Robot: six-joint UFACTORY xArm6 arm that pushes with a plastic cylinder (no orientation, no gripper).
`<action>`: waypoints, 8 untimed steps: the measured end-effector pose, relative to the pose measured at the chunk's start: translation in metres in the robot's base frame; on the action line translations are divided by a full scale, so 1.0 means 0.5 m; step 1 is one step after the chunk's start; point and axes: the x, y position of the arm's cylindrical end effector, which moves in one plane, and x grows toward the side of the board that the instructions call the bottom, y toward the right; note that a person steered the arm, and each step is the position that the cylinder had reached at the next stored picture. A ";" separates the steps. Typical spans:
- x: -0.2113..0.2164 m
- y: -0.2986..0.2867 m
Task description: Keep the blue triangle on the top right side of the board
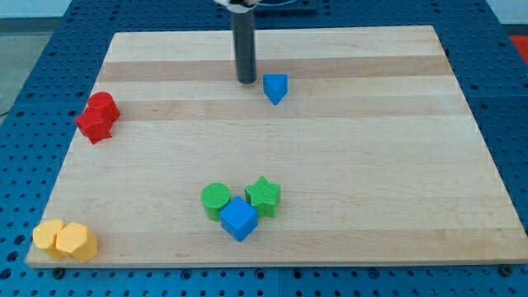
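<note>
A yellow hexagonal block and a yellow heart-shaped block sit at the pale wooden board (371,190)'s near-left corner. The dark rod's tip (247,81), which has no jaws, stands just left of the small blue triangle block (275,87), near the board's top centre.

My tip (247,80) is sitting just left of the blue triangle (275,87), near the bench's (371,165) top centre.

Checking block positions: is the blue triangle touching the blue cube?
No, the blue triangle sits near the view's top beside my tip, far from the blue cube.
</note>
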 end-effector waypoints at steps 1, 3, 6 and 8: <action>0.062 -0.038; 0.080 0.126; -0.003 0.264; -0.003 0.098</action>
